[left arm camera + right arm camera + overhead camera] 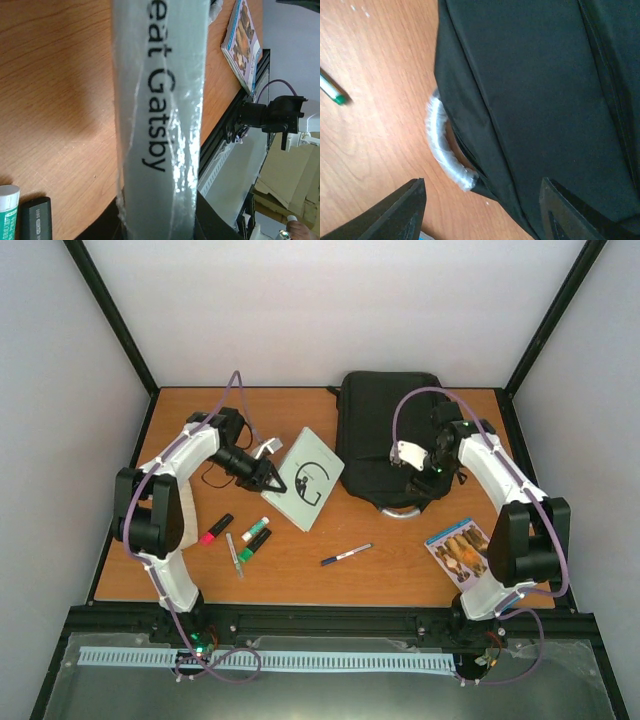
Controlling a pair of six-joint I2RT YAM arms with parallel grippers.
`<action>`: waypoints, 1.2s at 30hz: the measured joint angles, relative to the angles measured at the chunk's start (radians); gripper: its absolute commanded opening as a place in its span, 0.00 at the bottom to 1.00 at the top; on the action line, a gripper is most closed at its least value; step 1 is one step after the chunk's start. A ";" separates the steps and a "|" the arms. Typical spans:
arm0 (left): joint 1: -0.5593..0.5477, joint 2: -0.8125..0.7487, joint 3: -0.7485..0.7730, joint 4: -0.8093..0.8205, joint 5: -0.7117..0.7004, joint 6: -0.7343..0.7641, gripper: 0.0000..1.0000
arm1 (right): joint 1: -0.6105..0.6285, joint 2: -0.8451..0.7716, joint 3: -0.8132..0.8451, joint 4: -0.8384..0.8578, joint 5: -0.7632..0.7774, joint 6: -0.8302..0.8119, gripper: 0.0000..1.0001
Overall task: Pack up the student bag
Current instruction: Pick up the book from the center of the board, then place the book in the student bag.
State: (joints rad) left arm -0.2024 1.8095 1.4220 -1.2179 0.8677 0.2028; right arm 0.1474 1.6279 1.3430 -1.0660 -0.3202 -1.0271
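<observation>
Wooden table [400, 565] with black student bag [385, 430], picture booklet [460, 550], pen [346, 555], markers [255, 544].

A brown wooden bench [300, 580] stands between plain white walls [330, 310]. Black poles [112, 315] go up at the back corners. A white strip with little slots [270, 659] lies along the front. The light is soft.
</observation>
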 measured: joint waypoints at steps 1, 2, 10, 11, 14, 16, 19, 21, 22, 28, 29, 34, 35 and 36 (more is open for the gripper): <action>0.000 0.000 0.000 0.002 0.002 -0.003 0.01 | 0.002 0.000 -0.012 0.012 0.021 -0.014 0.65; 0.000 0.000 0.000 0.004 0.004 -0.006 0.01 | 0.004 0.000 -0.021 0.023 0.039 -0.025 0.65; 0.000 0.000 -0.005 0.010 0.013 -0.012 0.01 | 0.060 0.047 -0.076 0.100 0.161 -0.085 0.65; 0.000 0.000 -0.006 0.010 0.013 -0.012 0.01 | 0.068 0.058 -0.076 0.109 0.167 -0.085 0.65; 0.000 0.000 -0.010 0.010 0.009 -0.011 0.01 | 0.083 0.094 -0.076 0.134 0.175 -0.083 0.65; 0.000 -0.001 -0.012 0.011 0.004 -0.011 0.01 | 0.095 0.126 -0.076 0.151 0.181 -0.078 0.65; 0.000 -0.007 -0.020 0.013 -0.003 -0.011 0.01 | 0.115 0.164 -0.076 0.176 0.183 -0.063 0.62; 0.000 -0.011 -0.024 0.013 -0.008 -0.011 0.01 | 0.123 0.183 -0.076 0.196 0.186 -0.048 0.62; 0.000 -0.013 -0.026 0.013 -0.010 -0.011 0.01 | 0.125 0.190 -0.076 0.205 0.188 -0.035 0.61; 0.000 -0.018 -0.028 0.014 -0.016 -0.011 0.01 | 0.130 0.213 -0.071 0.275 0.200 0.058 0.43; 0.000 -0.018 -0.028 0.014 -0.017 -0.010 0.01 | 0.130 0.218 -0.067 0.280 0.202 0.065 0.43; 0.000 -0.018 -0.028 0.014 -0.020 -0.008 0.01 | 0.141 0.253 -0.055 0.320 0.227 0.111 0.49; 0.000 -0.018 -0.028 0.014 -0.020 -0.008 0.01 | 0.144 0.257 -0.055 0.326 0.235 0.116 0.47; 0.000 -0.018 -0.028 0.014 -0.020 -0.007 0.01 | 0.146 0.258 -0.055 0.331 0.243 0.120 0.39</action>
State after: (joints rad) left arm -0.2024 1.7920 1.3937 -1.2034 0.8478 0.1959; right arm 0.2932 1.8862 1.2877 -0.7349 -0.0776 -0.9073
